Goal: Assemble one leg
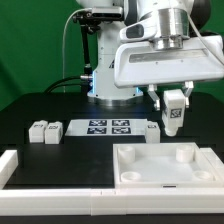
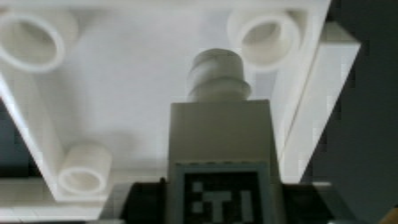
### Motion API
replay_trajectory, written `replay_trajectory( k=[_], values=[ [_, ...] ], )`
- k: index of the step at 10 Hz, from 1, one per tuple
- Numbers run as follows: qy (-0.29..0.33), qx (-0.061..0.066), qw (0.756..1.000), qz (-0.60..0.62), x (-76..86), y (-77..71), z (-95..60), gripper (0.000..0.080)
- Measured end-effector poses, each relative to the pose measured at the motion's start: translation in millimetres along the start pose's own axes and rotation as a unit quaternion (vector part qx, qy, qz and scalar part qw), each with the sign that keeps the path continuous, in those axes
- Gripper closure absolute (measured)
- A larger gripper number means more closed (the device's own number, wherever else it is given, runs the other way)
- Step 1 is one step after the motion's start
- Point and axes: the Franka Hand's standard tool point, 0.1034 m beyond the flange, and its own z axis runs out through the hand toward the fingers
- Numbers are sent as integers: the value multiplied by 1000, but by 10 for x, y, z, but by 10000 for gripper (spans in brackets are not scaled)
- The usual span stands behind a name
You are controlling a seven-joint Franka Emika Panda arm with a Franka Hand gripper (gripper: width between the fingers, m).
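Observation:
My gripper (image 1: 174,112) is shut on a white leg (image 1: 174,113) with a black-and-white marker tag on its face, and holds it upright in the air above the far side of the large white square panel (image 1: 165,163). In the wrist view the leg (image 2: 221,130) points its threaded peg down at the panel (image 2: 134,110), between the round corner sockets (image 2: 267,36). The black fingers (image 2: 143,200) press on both sides of the leg. The peg's tip hangs near one socket but is not in it.
Two more white legs (image 1: 46,130) lie on the dark table at the exterior view's left. The marker board (image 1: 110,127) lies behind the panel. A white L-shaped rail (image 1: 30,175) runs along the front and left edge.

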Motion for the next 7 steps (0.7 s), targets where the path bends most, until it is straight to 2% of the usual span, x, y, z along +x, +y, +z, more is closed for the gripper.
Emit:
replay_trajectory(
  k=[1,3,5,6,7],
  values=[
    [6,-1,1000,-11,209,20,75,509],
    [19,0,1000,-12,520,-2,232,509],
    [22,2,1000,-10,714,-25,351,509],
    [22,3,1000,-9,765,-43,378,509],
    [23,2,1000,-10,748,-40,380,509]
  ],
)
